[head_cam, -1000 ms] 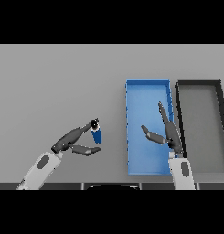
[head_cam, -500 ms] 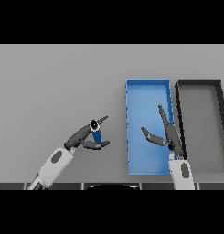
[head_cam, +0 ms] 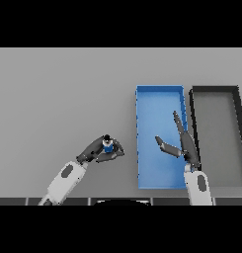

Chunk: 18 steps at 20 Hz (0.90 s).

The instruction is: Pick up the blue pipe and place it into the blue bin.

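— Currently the blue pipe (head_cam: 108,146) is held in the left robot hand (head_cam: 99,150), near the table's (head_cam: 58,94) front edge, outside the blue bin (head_cam: 159,92).

— A slip could be caused by a loosening of the curled fingers; the spread right robot hand (head_cam: 181,145) over the bin might be struck.

No text, label, brand, number or sign can be read on any surface shown.

a plain grey table (head_cam: 58,94) carries two long bins set side by side, apart by a narrow gap. the blue bin (head_cam: 142,99) lies beneath the right hand's (head_cam: 187,148) straight, spread fingers, and the black bin (head_cam: 236,94) sits just beyond those fingers, on their outer side.
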Available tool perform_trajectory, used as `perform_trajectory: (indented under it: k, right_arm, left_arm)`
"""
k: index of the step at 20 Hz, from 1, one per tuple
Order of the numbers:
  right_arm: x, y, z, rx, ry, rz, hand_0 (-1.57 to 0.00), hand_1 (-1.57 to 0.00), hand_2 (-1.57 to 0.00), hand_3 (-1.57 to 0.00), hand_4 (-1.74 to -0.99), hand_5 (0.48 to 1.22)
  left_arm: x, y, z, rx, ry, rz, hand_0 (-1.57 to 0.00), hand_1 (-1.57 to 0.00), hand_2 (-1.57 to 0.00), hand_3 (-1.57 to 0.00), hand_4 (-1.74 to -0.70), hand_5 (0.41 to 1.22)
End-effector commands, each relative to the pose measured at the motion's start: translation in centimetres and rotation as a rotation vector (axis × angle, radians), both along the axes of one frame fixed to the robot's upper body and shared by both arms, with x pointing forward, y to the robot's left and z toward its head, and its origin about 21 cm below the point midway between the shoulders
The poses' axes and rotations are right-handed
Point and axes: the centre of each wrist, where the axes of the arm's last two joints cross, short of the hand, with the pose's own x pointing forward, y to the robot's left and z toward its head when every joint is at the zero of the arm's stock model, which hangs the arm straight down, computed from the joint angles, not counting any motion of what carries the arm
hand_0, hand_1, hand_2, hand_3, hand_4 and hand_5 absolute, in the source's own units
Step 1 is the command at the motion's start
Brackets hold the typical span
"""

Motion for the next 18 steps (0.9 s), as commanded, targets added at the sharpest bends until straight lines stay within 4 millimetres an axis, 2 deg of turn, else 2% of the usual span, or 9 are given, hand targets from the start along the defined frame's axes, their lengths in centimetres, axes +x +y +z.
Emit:
perform_trajectory:
  k: [1,3,6,11,17,18]
  right_arm:
    - [0.0,0.2,-0.1,0.004,0.001,0.003,0.0,0.0,0.0,0.0,-1.178,0.561]
    - [0.1,0.0,0.0,-0.004,0.007,-0.002,0.0,0.0,0.0,0.0,-1.176,0.559]
    - [0.2,0.8,0.1,0.0,0.007,0.008,0.0,0.0,0.0,0.0,-1.171,0.558]
    - [0.1,0.2,0.5,-0.014,0.0,0.001,0.0,0.0,0.0,0.0,-1.151,0.55]
    - [0.1,0.1,0.0,-0.036,0.006,-0.001,0.0,0.0,0.0,0.0,-1.128,0.564]
    - [0.0,0.2,0.4,-0.036,-0.008,0.005,0.0,0.0,0.0,0.0,-1.126,0.567]
  left_arm:
    - [-0.2,-0.2,0.0,0.005,-0.002,-0.005,-1.19,-1.27,-1.31,-1.26,-1.62,1.106]
    - [-0.7,-0.4,0.0,0.019,-0.025,-0.005,-1.33,-1.38,-1.4,-1.37,-1.56,1.148]
    - [-0.7,-0.6,-0.1,0.028,-0.068,-0.005,-1.45,-1.47,-1.49,-1.47,-1.51,1.183]
    - [-0.4,-2.1,2.6,-0.126,-0.172,-0.019,-1.53,-1.54,-1.54,-1.54,-1.48,1.209]
    - [0.2,-3.0,5.7,-0.12,-0.218,-0.055,-1.56,-1.56,-1.56,-1.56,-1.47,1.218]
    - [0.5,-3.2,6.2,-0.117,-0.219,-0.057,-1.56,-1.56,-1.57,-1.56,-1.47,1.218]
